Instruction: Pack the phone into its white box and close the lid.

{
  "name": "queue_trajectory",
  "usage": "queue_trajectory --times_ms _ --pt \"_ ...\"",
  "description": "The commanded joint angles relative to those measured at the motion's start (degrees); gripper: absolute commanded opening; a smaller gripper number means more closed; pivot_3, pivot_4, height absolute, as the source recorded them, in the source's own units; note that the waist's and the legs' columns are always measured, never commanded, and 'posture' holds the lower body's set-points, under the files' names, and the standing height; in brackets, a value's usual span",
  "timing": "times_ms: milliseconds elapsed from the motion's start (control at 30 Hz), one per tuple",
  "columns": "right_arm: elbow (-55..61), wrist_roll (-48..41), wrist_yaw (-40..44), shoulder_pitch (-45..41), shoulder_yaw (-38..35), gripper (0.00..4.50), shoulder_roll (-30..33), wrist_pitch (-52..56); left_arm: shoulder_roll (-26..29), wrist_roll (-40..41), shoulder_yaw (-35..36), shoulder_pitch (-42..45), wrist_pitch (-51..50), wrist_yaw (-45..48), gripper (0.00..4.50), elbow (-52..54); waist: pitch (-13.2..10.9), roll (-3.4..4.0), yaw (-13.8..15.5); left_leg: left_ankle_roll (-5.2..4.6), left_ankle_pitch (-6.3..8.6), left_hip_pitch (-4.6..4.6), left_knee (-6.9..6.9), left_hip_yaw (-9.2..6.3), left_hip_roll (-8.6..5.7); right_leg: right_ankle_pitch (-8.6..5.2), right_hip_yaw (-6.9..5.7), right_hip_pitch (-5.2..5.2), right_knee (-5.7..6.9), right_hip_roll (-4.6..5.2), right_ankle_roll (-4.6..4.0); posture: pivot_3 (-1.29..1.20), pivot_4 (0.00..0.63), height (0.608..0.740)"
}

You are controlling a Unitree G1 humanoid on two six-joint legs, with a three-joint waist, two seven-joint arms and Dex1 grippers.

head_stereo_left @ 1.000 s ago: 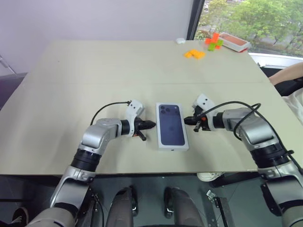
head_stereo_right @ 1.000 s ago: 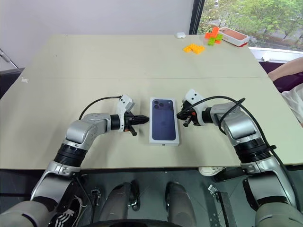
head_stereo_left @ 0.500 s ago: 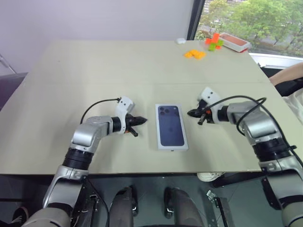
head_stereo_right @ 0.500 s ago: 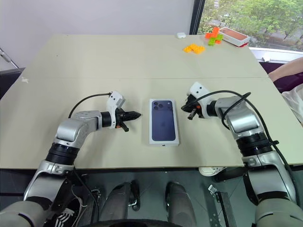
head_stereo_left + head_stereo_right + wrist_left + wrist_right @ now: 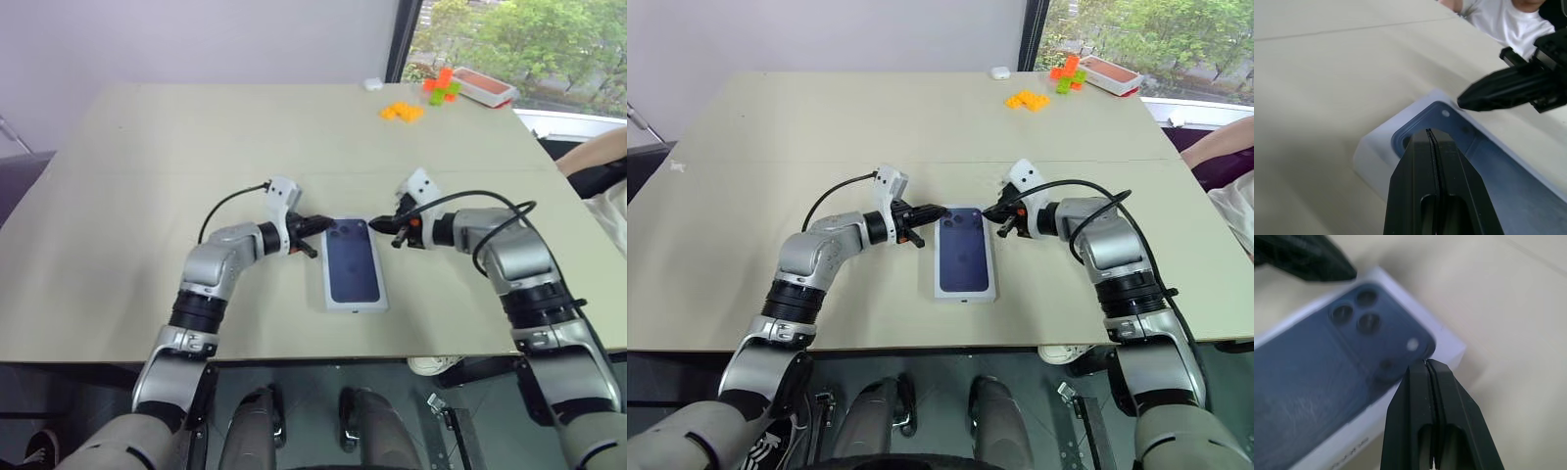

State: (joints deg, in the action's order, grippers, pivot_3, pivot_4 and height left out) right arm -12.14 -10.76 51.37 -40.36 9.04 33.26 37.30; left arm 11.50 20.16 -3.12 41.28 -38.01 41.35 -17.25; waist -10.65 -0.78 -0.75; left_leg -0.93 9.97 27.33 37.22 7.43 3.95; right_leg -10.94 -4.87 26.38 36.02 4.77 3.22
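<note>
Both end effectors are clenched empty: the left end effector and right end effector flank the far end of the lid, lying closed on the table between them. It looks light, stiff, slick; press its edges, not the printed centre.

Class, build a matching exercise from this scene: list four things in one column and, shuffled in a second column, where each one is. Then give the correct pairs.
Things:
1. lid
2. left gripper
3. right gripper
4. orange blocks

Places:
A. at the lid's far right corner, shut
B. far across the table, near the window
C. flat on the table, between the two arms, phone picture up
D. at the lid's far left corner, shut

Pairs: 1-C, 2-D, 3-A, 4-B
</note>
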Motion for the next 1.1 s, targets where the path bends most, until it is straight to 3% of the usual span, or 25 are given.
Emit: queue_trajectory --times_ms 33,333,500,600,833,1100 --pt "4.8 1.11 1.44 2.16 2.39 0.04 1.35 0.58 2.11 -1.98 -4.2 -2.29 0.82 3.4 0.0 1.58 0.02 0.03 -0.03 0.01 0.0 -0.01 0.0 -0.02 0.0 -0.04 0.0 0.0 0.02 0.0 -0.08 0.0 0.15 0.74" --pt "16.69 -3.54 12.3 8.88 5.71 0.04 9.24 7.55 9.88 2.14 -6.92 -7.73 -6.37 12.64 0.0 11.72 0.11 0.01 0.02 0.17 0.11 -0.18 0.01 -0.1 -0.04 -0.11 0.0 -0.2 -0.06 0.24 -0.03 0.0 0.15 0.74" --pt "17.65 -6.39 12.33 7.88 2.69 0.04 8.37 7.85 9.91 1.97 -1.58 -6.45 -1.32 8.53 0.0 11.41 0.09 -0.01 0.09 0.18 0.11 -0.14 -0.02 -0.13 -0.04 -0.12 -0.01 -0.14 -0.11 0.25 -0.02 0.0 0.15 0.74" --pt "9.48 -8.25 6.07 2.13 -4.88 0.9 3.71 6.54 11.23 4.66 4.99 -4.72 -0.38 6.42 0.87 11.23 0.02 -0.06 -0.27 0.18 0.11 -0.07 -0.02 -0.09 -0.02 0.0 -0.01 -0.02 -0.14 0.27 -0.17 0.0 0.15 0.74" --pt "1.76 -6.18 4.74 -0.22 -7.87 4.49 3.51 -4.3 19.32 4.43 10.26 -7.28 4.64 9.56 4.47 9.84 0.0 0.01 -0.07 0.18 0.11 -0.06 -0.07 -0.01 -0.02 0.25 -0.05 0.07 -0.25 0.2 -0.24 0.0 0.15 0.74" --pt "-7.37 -4.64 6.87 -1.57 -9.9 4.49 6.36 -13.09 27.55 5.15 15.55 -11.46 9.29 13.0 4.47 5.87 0.0 0.02 0.02 0.17 0.11 0.07 -0.17 0.15 -0.02 0.18 -0.04 0.1 -0.57 0.23 -0.13 0.0 0.15 0.74"
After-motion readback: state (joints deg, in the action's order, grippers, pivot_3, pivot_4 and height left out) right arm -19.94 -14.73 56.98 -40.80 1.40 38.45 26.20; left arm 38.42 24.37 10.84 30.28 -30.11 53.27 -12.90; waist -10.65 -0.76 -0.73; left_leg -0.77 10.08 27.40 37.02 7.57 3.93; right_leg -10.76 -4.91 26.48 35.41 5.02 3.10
